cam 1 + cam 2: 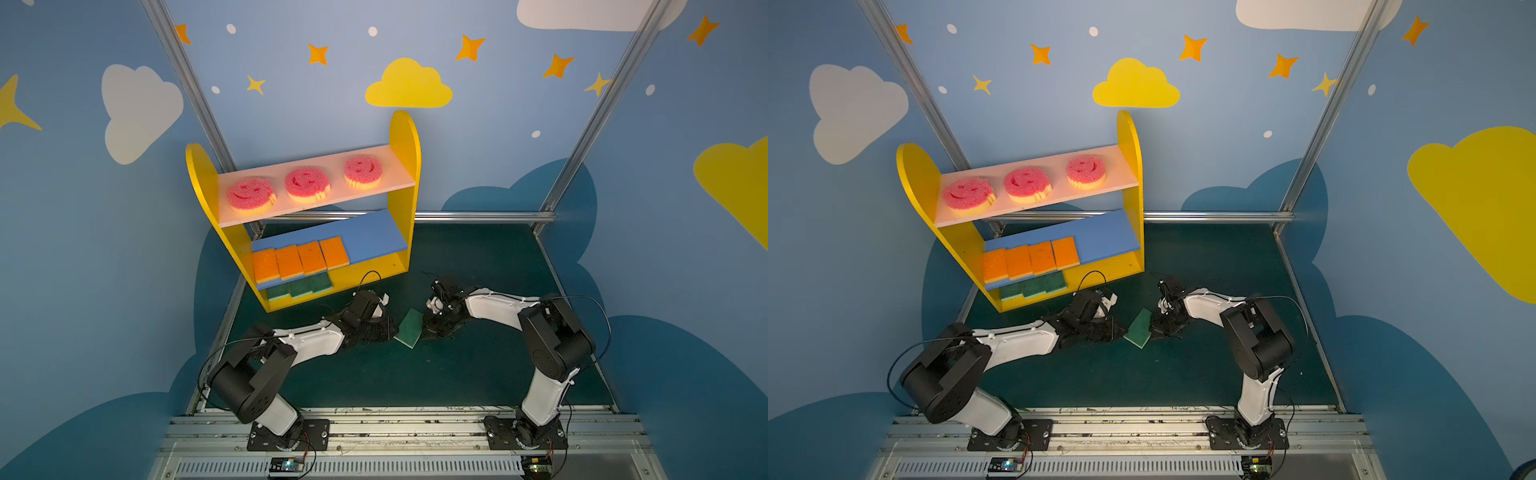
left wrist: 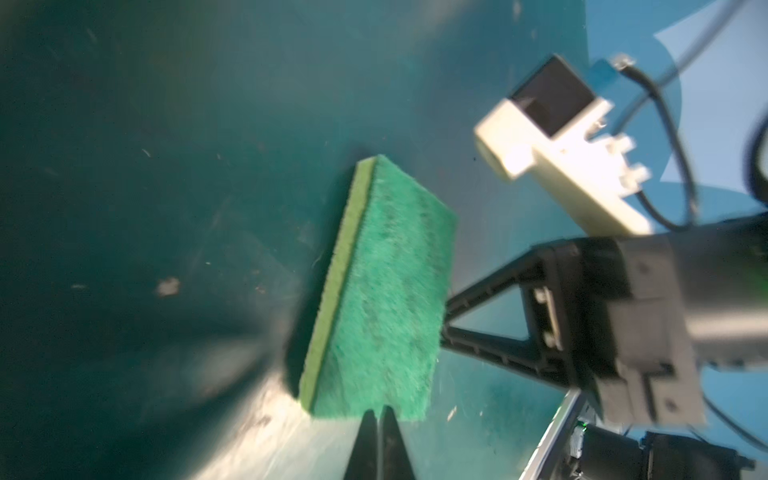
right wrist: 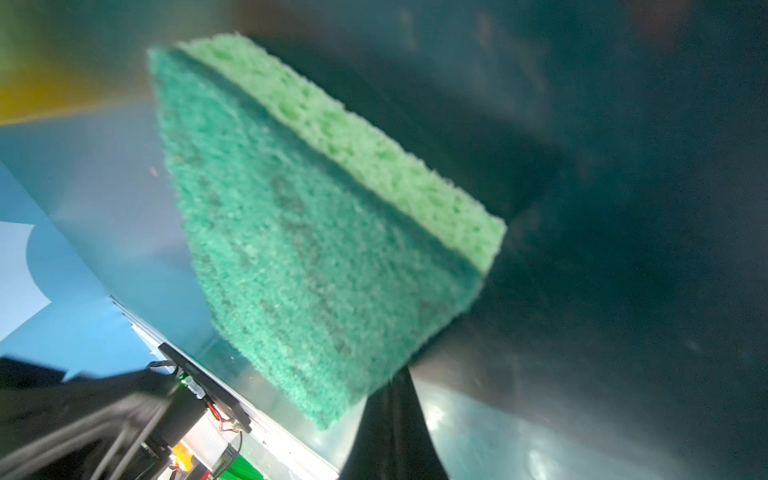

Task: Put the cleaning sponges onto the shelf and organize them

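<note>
The dark green table (image 1: 478, 365) carries the shelf (image 1: 405, 166) at its far left corner. On the shelf's pink board (image 1: 399, 174) three pink round sponges (image 1: 307, 183) lie in a row. Four orange sponges (image 1: 311, 257) sit side by side at the left end of the blue board (image 1: 374, 237). Three green sponges (image 1: 301, 286) lie under them on the yellow base (image 1: 365, 274).

Near the middle of the table, in front of the shelf, a fourth green sponge (image 1: 409, 328) (image 2: 382, 299) (image 3: 299, 257) sits tilted between both arms. The right gripper (image 1: 424, 328) (image 2: 445, 318) has its jaws shut empty at one edge of it. The left gripper (image 1: 390, 332) (image 2: 377, 409) shows only a thin slit between its jaws, with the tips at the sponge's end. Whether they pinch it, I cannot tell.
</note>
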`<state>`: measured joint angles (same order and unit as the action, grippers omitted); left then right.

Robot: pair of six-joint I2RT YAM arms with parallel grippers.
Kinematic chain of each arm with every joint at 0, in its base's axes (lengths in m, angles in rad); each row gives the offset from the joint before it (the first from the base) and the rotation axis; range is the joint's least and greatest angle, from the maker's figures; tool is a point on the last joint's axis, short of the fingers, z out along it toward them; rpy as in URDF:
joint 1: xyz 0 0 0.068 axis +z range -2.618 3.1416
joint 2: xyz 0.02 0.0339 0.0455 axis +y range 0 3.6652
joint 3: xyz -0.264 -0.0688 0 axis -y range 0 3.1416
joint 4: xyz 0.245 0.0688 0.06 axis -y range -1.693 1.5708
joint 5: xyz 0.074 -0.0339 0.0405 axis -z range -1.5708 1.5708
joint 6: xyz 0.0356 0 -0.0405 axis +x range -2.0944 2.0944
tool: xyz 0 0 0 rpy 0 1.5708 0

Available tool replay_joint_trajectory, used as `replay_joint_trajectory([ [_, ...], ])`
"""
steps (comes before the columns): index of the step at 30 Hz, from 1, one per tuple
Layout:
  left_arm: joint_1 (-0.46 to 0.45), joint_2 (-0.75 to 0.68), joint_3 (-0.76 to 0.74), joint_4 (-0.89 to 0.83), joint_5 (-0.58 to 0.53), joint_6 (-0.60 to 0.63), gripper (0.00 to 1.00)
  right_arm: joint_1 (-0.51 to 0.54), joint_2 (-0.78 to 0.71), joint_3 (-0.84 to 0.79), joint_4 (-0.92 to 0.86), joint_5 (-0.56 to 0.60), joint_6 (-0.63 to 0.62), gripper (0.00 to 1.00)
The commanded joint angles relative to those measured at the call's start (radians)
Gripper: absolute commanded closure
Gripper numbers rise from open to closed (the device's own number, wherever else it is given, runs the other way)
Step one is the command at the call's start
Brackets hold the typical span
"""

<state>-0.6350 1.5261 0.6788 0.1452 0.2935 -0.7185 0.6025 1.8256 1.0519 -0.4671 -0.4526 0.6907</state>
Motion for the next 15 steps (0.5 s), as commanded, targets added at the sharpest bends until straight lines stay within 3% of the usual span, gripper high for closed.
replay_joint_trajectory([
  [1, 0.003, -0.065, -0.038, -0.022, -0.034, -0.040, 0.66, -0.006, 0.003, 0.014, -0.025, -0.022, -0.020, 1.00],
  [3, -0.003, -0.108, -0.083, 0.019, -0.052, -0.084, 0.50, -0.006, -0.007, -0.004, -0.016, -0.030, -0.019, 1.00],
  [4, -0.014, -0.133, -0.110, 0.047, -0.086, -0.111, 0.47, -0.004, -0.013, -0.016, -0.011, -0.034, -0.017, 1.00],
  [15, -0.108, -0.148, -0.258, 0.295, -0.228, -0.336, 0.46, 0.017, -0.034, -0.047, 0.013, -0.050, -0.007, 1.00],
])
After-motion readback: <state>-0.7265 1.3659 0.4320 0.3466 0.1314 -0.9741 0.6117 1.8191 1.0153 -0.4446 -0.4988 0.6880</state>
